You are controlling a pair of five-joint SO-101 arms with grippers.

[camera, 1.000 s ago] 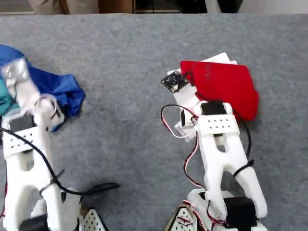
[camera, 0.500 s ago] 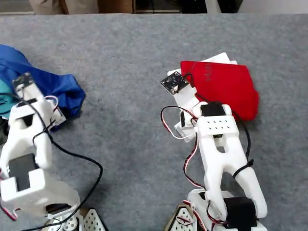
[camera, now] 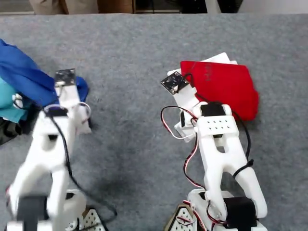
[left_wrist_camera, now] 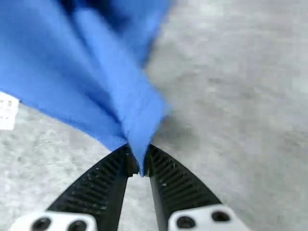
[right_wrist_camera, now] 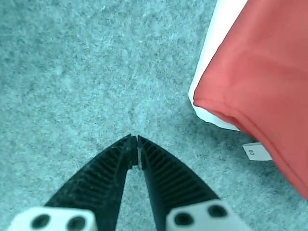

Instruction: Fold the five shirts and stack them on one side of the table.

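Folding looks two shirts done: red shirt [camera: 226,89] atop white shirt [right_wrist_camera: 216,57], right gripper [right_wrist_camera: 134,149] pinched together beside it, left gripper [left_wrist_camera: 137,168] clamping the unfolded blue shirt [left_wrist_camera: 96,72] well apart.

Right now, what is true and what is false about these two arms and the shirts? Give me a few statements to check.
1. The left arm's fingers pinch the blue shirt. True.
2. The right arm's fingers hold the red shirt. False: they are shut on nothing, over the grey table beside it.
3. The red shirt lies on a white shirt. True.
4. A teal shirt lies on the red shirt. False: it lies beside the blue shirt, near the left arm.
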